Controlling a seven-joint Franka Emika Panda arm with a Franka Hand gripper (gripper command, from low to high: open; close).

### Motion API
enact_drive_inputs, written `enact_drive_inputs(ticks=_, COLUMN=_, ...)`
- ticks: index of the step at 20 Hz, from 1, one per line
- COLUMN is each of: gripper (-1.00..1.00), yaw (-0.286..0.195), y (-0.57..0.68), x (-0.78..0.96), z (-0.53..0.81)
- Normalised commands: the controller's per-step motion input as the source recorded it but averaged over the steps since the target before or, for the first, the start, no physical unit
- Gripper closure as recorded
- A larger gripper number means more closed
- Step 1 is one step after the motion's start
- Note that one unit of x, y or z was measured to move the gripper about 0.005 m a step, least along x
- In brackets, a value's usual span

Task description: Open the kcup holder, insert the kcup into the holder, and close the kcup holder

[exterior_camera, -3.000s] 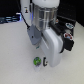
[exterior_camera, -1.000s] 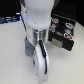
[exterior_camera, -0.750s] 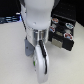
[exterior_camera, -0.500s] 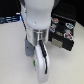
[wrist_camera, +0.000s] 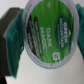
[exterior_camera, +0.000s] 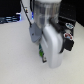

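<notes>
We see the gripper (wrist_camera: 39,37) closed down on the kcup (wrist_camera: 49,36): dark pads w/ teal padding (wrist_camera: 15,31) press its sides, and its foil lid fills the wrist view. In the exterior view the arm (exterior_camera: 50,35) stands in front of the kcup holder (exterior_camera: 69,37), w/ a bit of green (exterior_camera: 41,51) low beside the arm, away from the holder.

The arm reaches down low over the table, its end effector (wrist_camera: 42,37) clamped, teal fingers (wrist_camera: 14,35) visible.
</notes>
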Motion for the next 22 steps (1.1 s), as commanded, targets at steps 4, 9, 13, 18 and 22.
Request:
enact_drive_inputs(ticks=4, gripper=1.00, yaw=0.117, y=0.47, x=-0.01, z=0.71)
enact_drive_inputs(ticks=9, gripper=1.00, yaw=0.119, y=0.46, x=-0.06, z=0.58)
enact_drive_inputs(ticks=13, gripper=1.00, yaw=0.130, y=0.42, x=-0.19, z=0.45)
enact_drive_inputs(ticks=18, gripper=1.00, yaw=0.160, y=0.45, x=-0.26, z=0.41)
enact_drive_inputs(ticks=22, gripper=1.00, yaw=0.140, y=0.40, x=-0.31, z=0.31)
